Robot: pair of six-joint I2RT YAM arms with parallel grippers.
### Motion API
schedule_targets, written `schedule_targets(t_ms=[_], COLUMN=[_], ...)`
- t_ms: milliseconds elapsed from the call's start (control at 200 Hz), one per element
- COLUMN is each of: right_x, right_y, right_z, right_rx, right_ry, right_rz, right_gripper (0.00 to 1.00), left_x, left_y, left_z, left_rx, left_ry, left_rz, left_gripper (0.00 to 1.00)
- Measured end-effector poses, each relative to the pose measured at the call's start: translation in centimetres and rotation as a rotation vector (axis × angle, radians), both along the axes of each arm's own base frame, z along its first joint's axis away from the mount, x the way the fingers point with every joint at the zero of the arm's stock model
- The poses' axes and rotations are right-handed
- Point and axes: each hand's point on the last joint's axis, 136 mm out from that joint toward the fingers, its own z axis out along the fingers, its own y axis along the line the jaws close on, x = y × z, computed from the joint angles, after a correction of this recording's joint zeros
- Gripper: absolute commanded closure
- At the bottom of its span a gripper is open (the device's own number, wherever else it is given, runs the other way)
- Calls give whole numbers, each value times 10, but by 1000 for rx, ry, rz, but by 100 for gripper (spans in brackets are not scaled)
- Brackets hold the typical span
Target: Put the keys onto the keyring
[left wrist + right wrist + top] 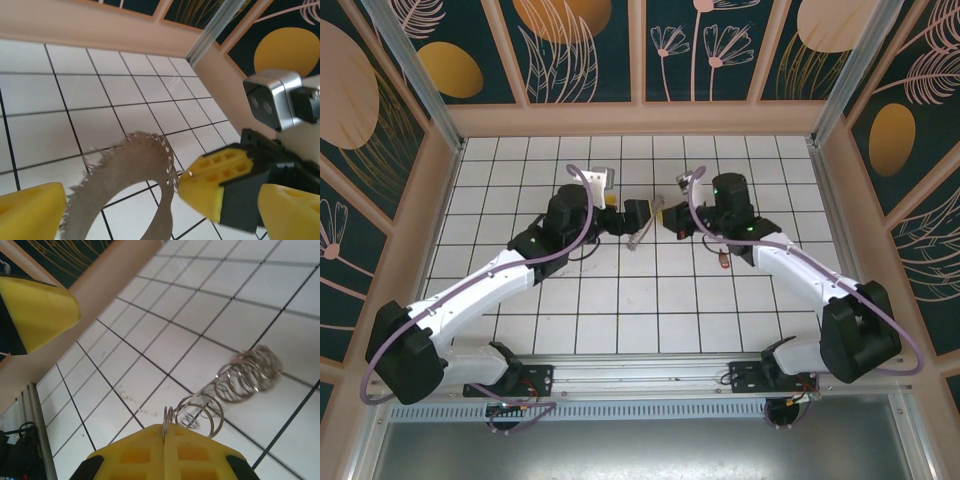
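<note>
The keyring point(117, 187) is a pale grey-beige loop edged with small silvery rings; it hangs tilted above the tiles between the two grippers point(640, 236). My right gripper point(164, 430) is shut on one silvery ring point(165, 419) at the loop's edge, and its yellow fingers point(215, 182) meet the loop's right side in the left wrist view. The loop's arc lies between the wide-apart fingers of my open left gripper point(162, 212), and I cannot tell whether they touch it. One small key point(724, 261) with a red-brown head lies on the floor beside the right forearm.
More silvery rings point(245, 375) trail away in a row over the white tiles. The left gripper's yellow finger point(40, 310) sits at the upper left of the right wrist view. A beige wall point(640, 118) bounds the tiled floor at the back.
</note>
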Motion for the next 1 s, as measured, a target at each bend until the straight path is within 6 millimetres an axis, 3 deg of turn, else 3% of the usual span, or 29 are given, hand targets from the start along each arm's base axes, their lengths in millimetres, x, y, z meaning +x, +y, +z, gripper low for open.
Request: schedule_targets(t_ms=[130, 240, 455, 646, 751, 1001], right_x=[7, 9, 13, 9, 6, -2], right_y=[-4, -4, -5, -3, -2, 0], right_z=[27, 42, 43, 36, 37, 39], right_rx=[42, 73, 102, 116, 126, 147], right_ry=[-55, -83, -71, -41, -34, -27], right_rz=[38, 84, 151, 196, 217, 260], right_gripper=[100, 100, 100, 100, 100, 100], left_x=[8, 13, 12, 3, 1, -1], left_y=[4, 11, 3, -18, -25, -38], left_z=[23, 27, 24, 16, 9, -5], left_rx=[-15, -22, -40, -76, -88, -112], left_ry=[-51, -61, -63, -42, -25, 21], left_rz=[-22, -48, -173, -312, -359, -433], left_gripper=[17, 31, 50, 53, 58, 59])
